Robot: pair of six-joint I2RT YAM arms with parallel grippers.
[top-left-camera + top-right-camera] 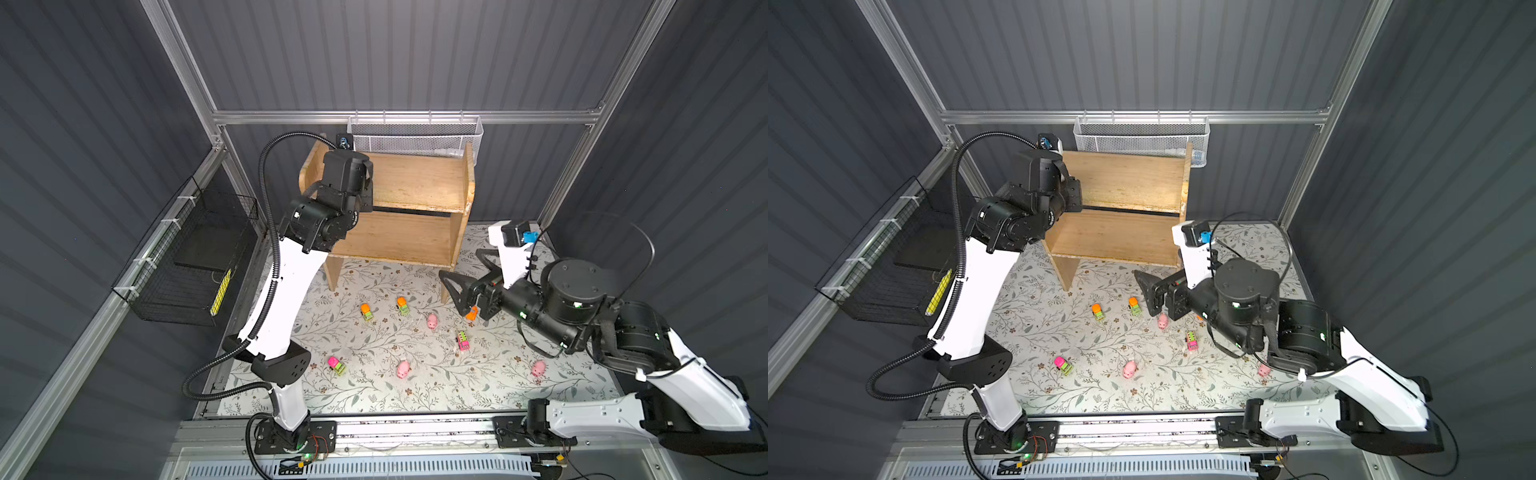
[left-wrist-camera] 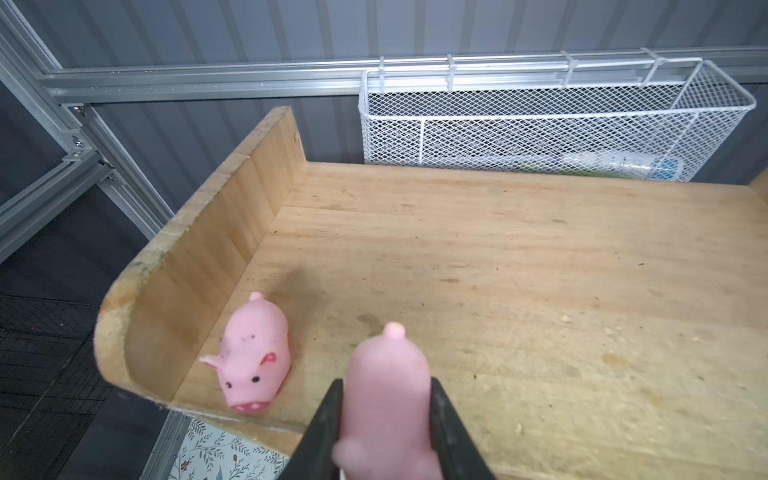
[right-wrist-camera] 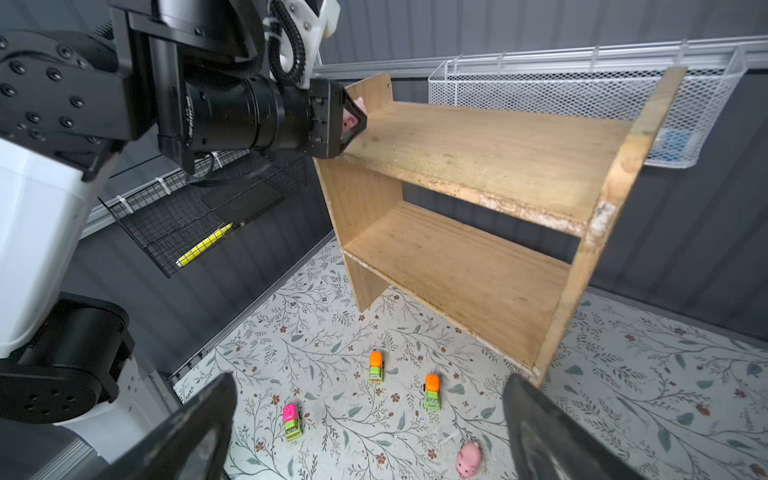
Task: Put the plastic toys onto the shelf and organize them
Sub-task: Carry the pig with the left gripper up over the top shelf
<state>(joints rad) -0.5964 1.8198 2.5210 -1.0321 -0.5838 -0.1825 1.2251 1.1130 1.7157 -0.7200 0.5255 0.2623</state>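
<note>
Surface, front edge: three loose pigs (image 1: 403,369) and the toy vehicles (image 1: 367,311) lie scattered on the floral surface (image 1: 374,399), all still off the shelf.
Right fingers (image 3: 199,419): wide apart and empty, hanging above the surface just in front of the shelf's right leg.
Left fingers (image 2: 328,419): clamped on the flanks of the held pig (image 2: 388,361), at the front left corner of the top board of the shelf (image 2: 498,270).
Held pig's long axis: front to back, with the tail toward the back edge.
Neighbour: a standing pig (image 2: 253,357) is just beside the held one, not touching it, against the left side panel (image 2: 199,266), snout at the front edge.
Contact: I cannot tell whether the held pig rests on the board.
Next move, as judged: set it down parallel to its neighbour and let go. The left arm is on the spot; the right is well apart.
Far: the white mesh basket (image 2: 540,124) hangs behind the back edge.
</note>
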